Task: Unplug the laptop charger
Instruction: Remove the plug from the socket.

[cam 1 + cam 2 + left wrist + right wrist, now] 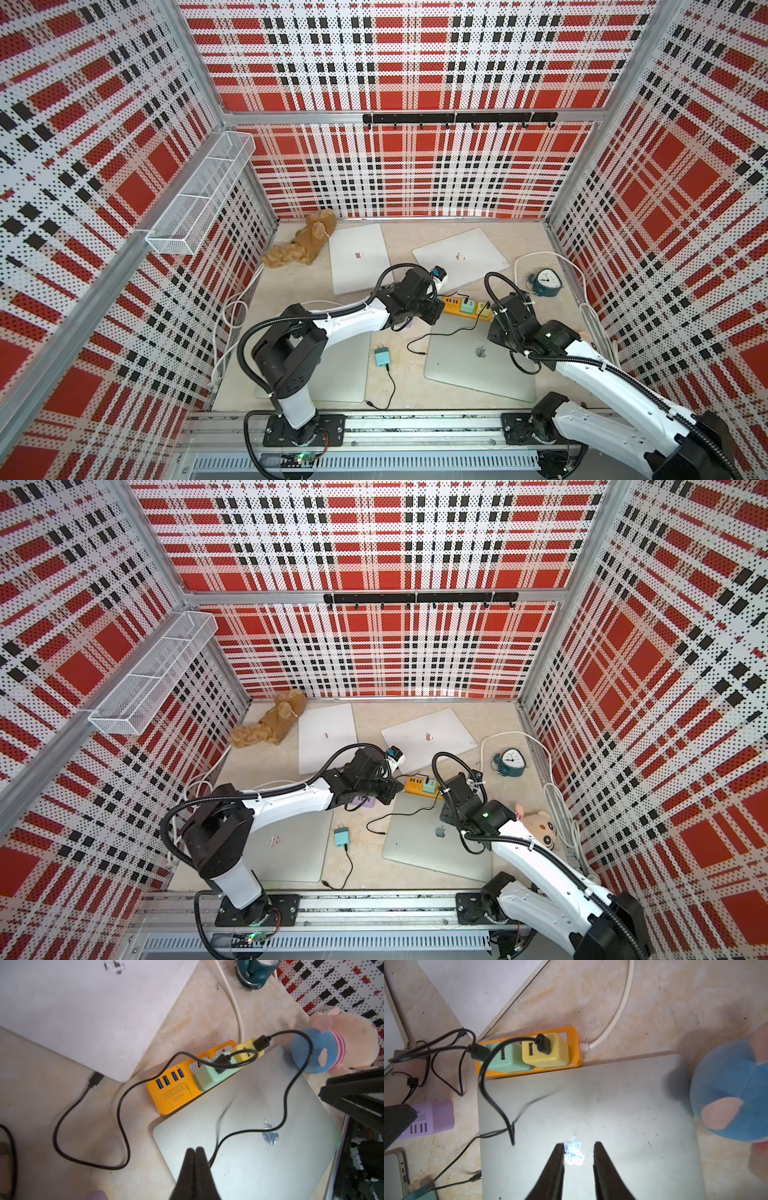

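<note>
An orange power strip [172, 1099] lies against the far edge of a silver laptop [591, 1095]. A green charger [209, 1076] and a yellow charger [548, 1051] are plugged into it. The yellow charger's black cable [284, 1105] loops over the laptop lid. Its free connector [476, 1177] lies on the table beside the laptop's edge. The green charger's cable ends in a plug [94, 1079] at a white laptop's corner. My right gripper [579, 1143] hangs open over the lid's logo, holding nothing. My left gripper [195, 1149] is shut and empty above the laptop's far left corner.
A purple charging hub [433, 1118] and a loose teal charger [381, 356] lie left of the silver laptop. Two white laptops [359, 257] [461, 257] sit at the back. An alarm clock [546, 282], a pig plush [340, 1043] and a brown plush [303, 245] are nearby.
</note>
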`<state>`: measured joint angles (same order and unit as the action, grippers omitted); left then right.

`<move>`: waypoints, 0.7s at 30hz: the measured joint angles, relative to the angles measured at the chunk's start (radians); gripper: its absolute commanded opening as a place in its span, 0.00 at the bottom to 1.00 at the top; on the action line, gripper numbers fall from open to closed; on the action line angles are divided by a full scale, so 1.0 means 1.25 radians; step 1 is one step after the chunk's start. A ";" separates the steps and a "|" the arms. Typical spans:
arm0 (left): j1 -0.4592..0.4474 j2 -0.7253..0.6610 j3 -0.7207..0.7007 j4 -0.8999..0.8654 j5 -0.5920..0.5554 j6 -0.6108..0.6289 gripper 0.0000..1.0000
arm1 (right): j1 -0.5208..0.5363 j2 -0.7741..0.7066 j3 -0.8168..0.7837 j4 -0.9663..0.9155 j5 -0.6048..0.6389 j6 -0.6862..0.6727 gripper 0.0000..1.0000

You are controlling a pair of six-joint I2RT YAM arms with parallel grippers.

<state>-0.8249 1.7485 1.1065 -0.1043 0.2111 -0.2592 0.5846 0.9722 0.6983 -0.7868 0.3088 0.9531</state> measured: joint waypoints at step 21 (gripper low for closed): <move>0.072 0.204 0.135 0.114 0.146 -0.233 0.00 | -0.062 0.067 -0.002 0.111 -0.035 -0.135 0.44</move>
<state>-0.7353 2.0037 1.2755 0.0383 0.3935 -0.5499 0.5072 1.0557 0.6956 -0.6476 0.2653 0.7849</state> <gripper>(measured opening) 0.044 0.431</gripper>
